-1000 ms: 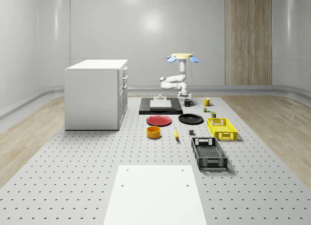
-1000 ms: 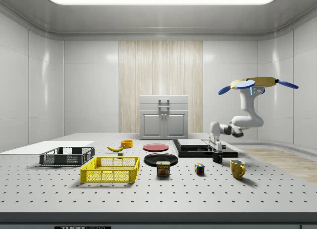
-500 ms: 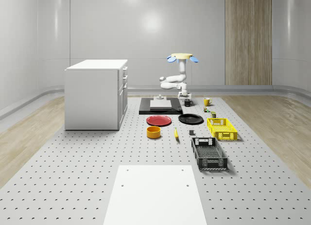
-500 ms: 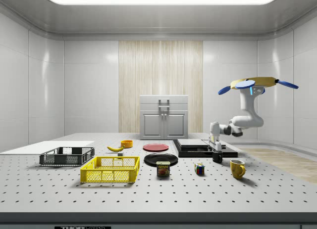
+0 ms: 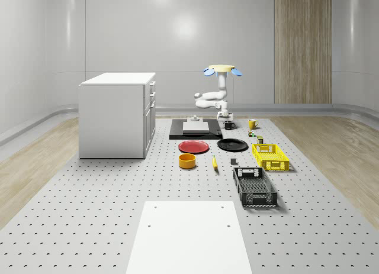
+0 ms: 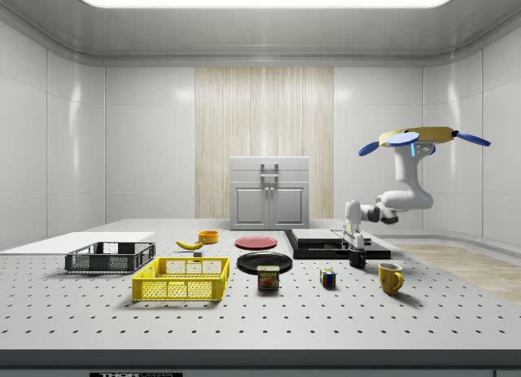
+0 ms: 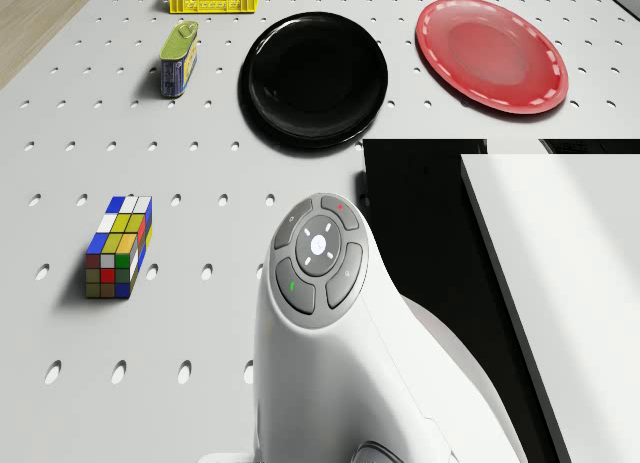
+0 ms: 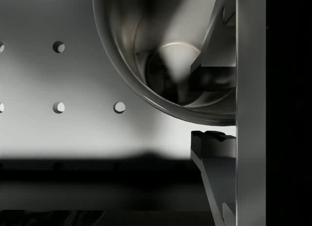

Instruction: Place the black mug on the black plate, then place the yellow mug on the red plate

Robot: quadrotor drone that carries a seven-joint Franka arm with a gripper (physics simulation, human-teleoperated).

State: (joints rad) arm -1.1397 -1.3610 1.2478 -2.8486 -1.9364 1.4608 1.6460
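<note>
Grey perforated desk (image 5: 89, 215) is carrying all the items inside a white-walled room. The quadrotor drone (image 6: 423, 136) is hovering above the desk's far end. In the whole-scene view it is sitting at about 12 o'clock from the small black mug (image 5: 228, 125).

The white arm is reaching down, and the gripper (image 6: 356, 248) is hanging right over the black mug's mouth. In the wrist view the fingers (image 8: 214, 148) are straddling the mug's rim, one inside the cup and one outside. They are spread and released, and a thin gap is showing between the outer finger and the wall.

The black mug is standing upright on the desk. In the whole-scene view it is just beside the flat black slab (image 5: 177, 132), at the slab's 3 o'clock.

The round black plate (image 5: 232, 145) is lying at 6 o'clock from the black mug in the whole-scene view, apart from it. The round red plate (image 5: 194, 147) is lying at the black plate's 9 o'clock, near it.

The yellow mug (image 5: 252, 124) is standing on the desk at 3 o'clock from the black mug, well apart from the red plate.

In the side view the multicoloured puzzle cube (image 6: 327, 278) is sitting on the desk between the yellow mug and the small labelled can (image 6: 268, 278).
</note>
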